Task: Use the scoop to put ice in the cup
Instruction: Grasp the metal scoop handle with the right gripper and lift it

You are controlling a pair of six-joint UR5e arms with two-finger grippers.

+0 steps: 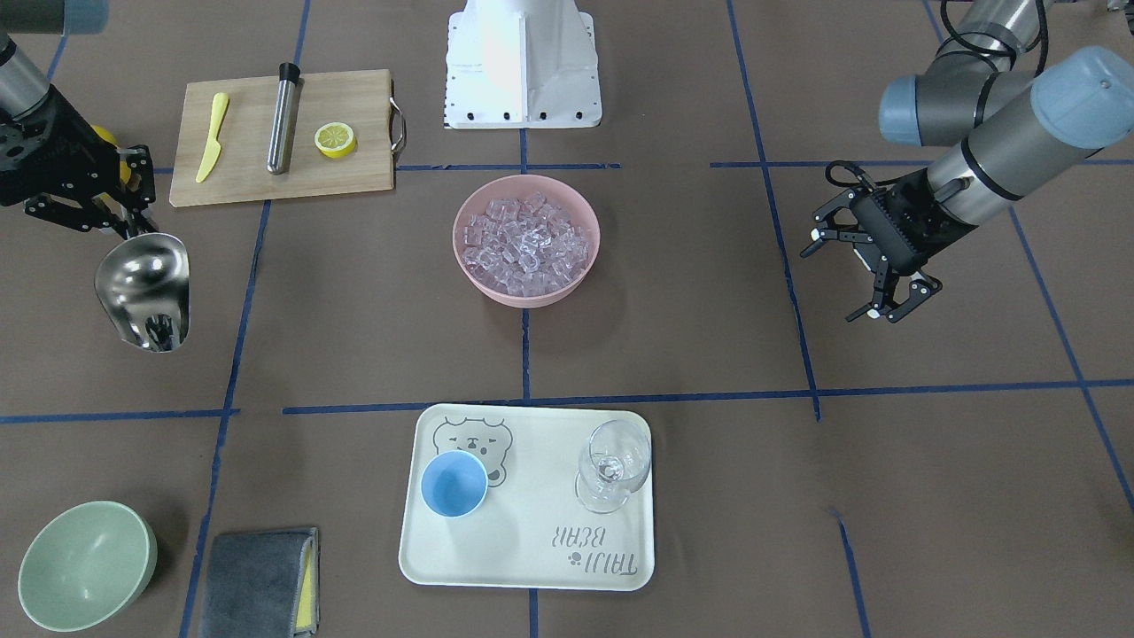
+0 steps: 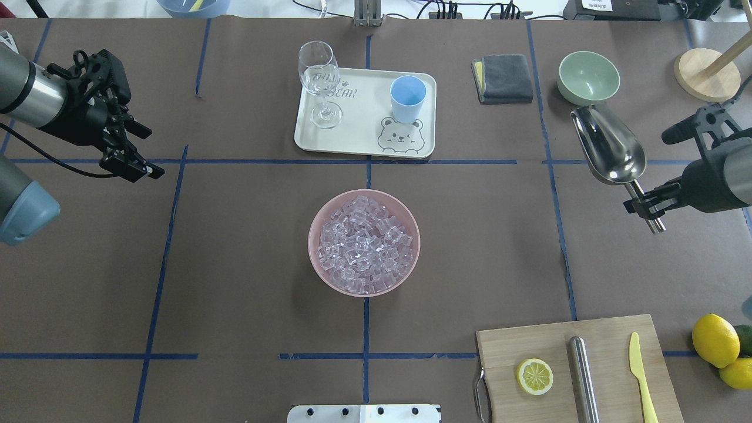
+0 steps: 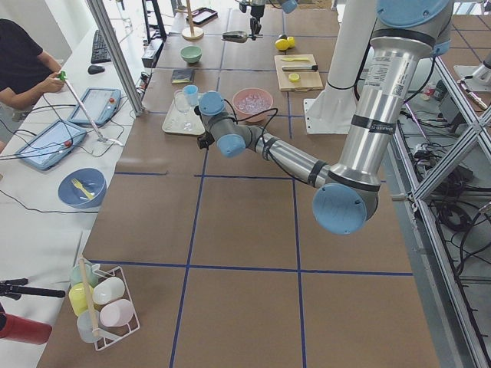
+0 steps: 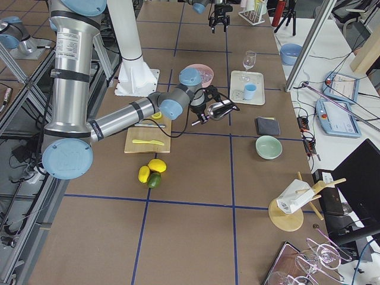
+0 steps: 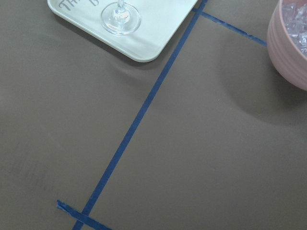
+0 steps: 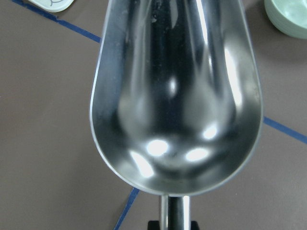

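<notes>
The ice (image 1: 526, 237) fills a pink bowl (image 1: 469, 266) at the table's middle, also seen from overhead (image 2: 364, 244). The light-blue cup (image 1: 454, 483) stands upright and empty on a cream tray (image 1: 532, 558), also overhead (image 2: 408, 97). My right gripper (image 2: 646, 205) is shut on the handle of the steel scoop (image 2: 608, 147) and holds it above the table, well to the bowl's side. The scoop's trough (image 6: 177, 96) is empty. My left gripper (image 2: 150, 153) is open and empty, hovering on the opposite side of the table.
A clear wine glass (image 1: 611, 465) stands on the tray beside the cup. A pale green bowl (image 2: 588, 76) and a grey cloth (image 2: 505, 76) lie near the scoop. A cutting board (image 1: 354, 177) holds a steel cylinder (image 1: 283, 120), a lemon half and a yellow knife.
</notes>
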